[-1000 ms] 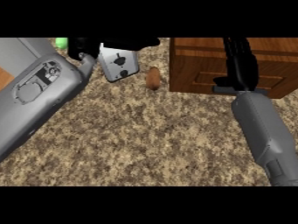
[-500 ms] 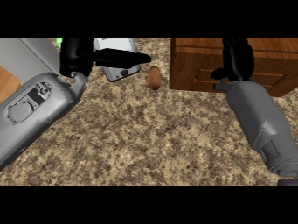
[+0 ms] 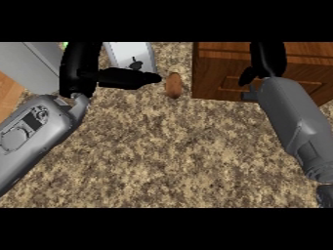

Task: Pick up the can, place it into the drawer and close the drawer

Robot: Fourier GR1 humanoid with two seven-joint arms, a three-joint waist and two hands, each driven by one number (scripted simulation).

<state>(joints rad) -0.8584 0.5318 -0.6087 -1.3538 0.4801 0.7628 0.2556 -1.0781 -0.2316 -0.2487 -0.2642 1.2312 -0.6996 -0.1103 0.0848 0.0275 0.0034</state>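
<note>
**Left fingers (image 3: 78,54) straight, toaster beside them**

Fingers of my left hand (image 3: 79,80) stand straight, pointing toward the far edge of the counter (image 3: 169,151), and close on nothing. My thumb (image 3: 129,78) sticks out sideways to the right and crosses in front of the lower end of the pale grey toaster. The toaster is at the counter's far edge, just right of those fingers and well left of the wooden drawer (image 3: 219,73), so it is outside the drawer. Between the thumb's tip and the drawer lies a small brown object (image 3: 174,84), apart from both. Further right, my right hand (image 3: 266,61) lies against the drawer's front. Whether that hand is open or closed I cannot tell.
</note>
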